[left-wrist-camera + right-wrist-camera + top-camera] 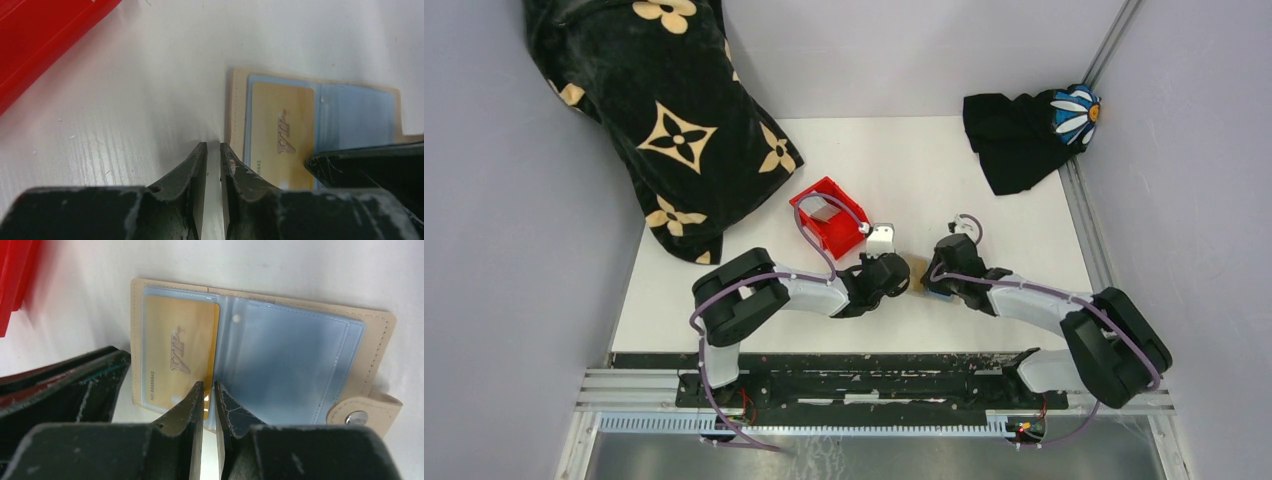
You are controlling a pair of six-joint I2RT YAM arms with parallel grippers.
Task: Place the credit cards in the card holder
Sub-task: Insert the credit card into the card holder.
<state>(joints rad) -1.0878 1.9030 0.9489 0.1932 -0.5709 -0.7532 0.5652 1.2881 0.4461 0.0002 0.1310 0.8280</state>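
Note:
The tan card holder [919,272] lies open on the white table between my two grippers. In the right wrist view its rim [375,340] frames pale blue clear sleeves, with the snap tab [365,412] at the right. A gold VIP card [175,350] sits in the left sleeve, also seen in the left wrist view [280,125]. My right gripper [207,385] has its jaws almost together, empty, with the tips at the card's right edge by the middle fold. My left gripper [213,147] has its jaws almost together, empty, on the table just left of the holder [237,110].
A red plastic bin [839,235] stands just behind the left gripper, with a grey flat thing [824,208] inside. A black cloth with gold flowers [654,120] fills the back left. A black cloth with a daisy [1024,130] lies at the back right.

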